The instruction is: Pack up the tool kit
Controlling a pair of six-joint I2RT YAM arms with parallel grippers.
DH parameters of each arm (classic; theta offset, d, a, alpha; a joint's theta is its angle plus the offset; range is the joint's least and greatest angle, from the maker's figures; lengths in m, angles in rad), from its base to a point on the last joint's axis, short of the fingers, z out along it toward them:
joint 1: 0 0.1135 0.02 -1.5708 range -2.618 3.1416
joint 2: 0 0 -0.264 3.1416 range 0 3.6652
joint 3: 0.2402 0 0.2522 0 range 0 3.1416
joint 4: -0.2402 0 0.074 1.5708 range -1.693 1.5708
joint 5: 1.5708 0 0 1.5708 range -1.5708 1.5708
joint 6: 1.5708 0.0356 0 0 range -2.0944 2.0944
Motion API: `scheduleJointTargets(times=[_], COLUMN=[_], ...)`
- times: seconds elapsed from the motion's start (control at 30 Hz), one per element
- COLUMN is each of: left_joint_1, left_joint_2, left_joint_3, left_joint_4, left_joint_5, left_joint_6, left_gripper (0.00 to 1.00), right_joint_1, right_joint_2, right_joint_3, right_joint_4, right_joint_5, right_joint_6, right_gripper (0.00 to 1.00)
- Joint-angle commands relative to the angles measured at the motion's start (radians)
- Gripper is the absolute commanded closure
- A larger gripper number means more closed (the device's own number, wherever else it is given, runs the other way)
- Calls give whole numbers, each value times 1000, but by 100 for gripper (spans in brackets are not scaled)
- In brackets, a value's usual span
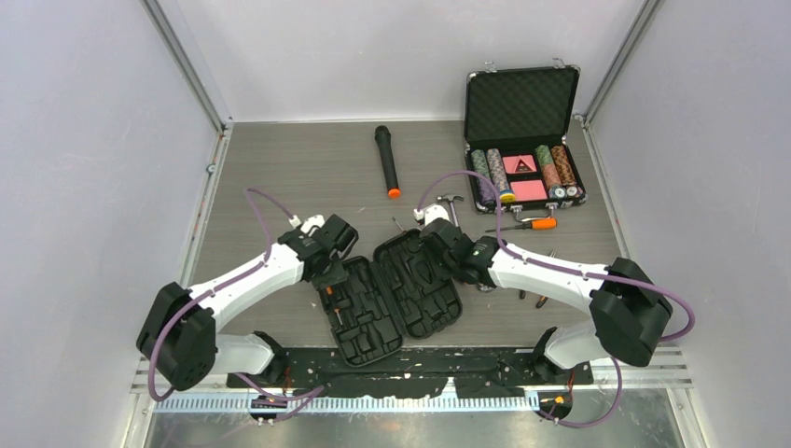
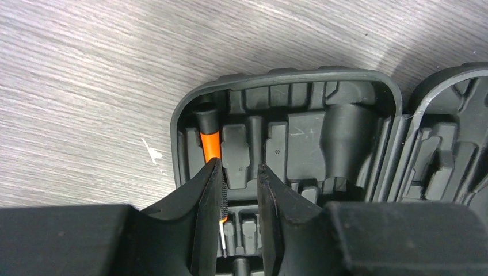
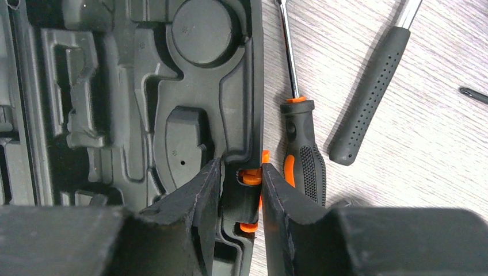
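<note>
The tool kit [image 1: 396, 303] lies open flat at the table's middle, both black halves showing moulded slots. My left gripper [image 1: 328, 273] hangs over the left half [image 2: 299, 132], open [image 2: 239, 167]. An orange-black screwdriver [image 2: 210, 144] lies in the slot along that half's left wall, partly hidden behind my left finger. My right gripper [image 1: 437, 235] is shut [image 3: 241, 167] on the right half's outer rim [image 3: 144, 86], at the orange latch [image 3: 251, 175]. Another orange-black screwdriver [image 3: 302, 149] and the hammer's black handle [image 3: 374, 92] lie on the table just beyond that rim.
A black microphone with an orange end [image 1: 386, 161] lies at the back centre. An open metal-edged case of poker chips [image 1: 522, 140] stands at the back right, with an orange-handled screwdriver [image 1: 527, 224] in front of it. More tools lie under my right arm [image 1: 541, 294].
</note>
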Motion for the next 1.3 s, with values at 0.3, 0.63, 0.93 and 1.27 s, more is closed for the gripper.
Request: scheduleJointTargets(times=[0.3, 0.63, 0.93, 1.27], left_joint_1=[-29, -57, -58, 152], left_joint_2=[-74, -103, -26, 227], left_joint_3=[-90, -148, -183, 13], left_joint_4=[-76, -49, 29, 136], left_joint_5=[53, 92, 128, 169], left_joint_6=[-110, -169, -170, 105], left_gripper=[86, 88, 100, 100], right_joint_1=[8, 8, 10, 5], right_joint_2=[-46, -39, -46, -78], right_joint_3=[26, 29, 25, -10], right_joint_4=[20, 23, 22, 19], right_joint_5=[-16, -15, -12, 25], right_joint_6=[17, 19, 26, 58], right_gripper=[73, 73, 73, 76])
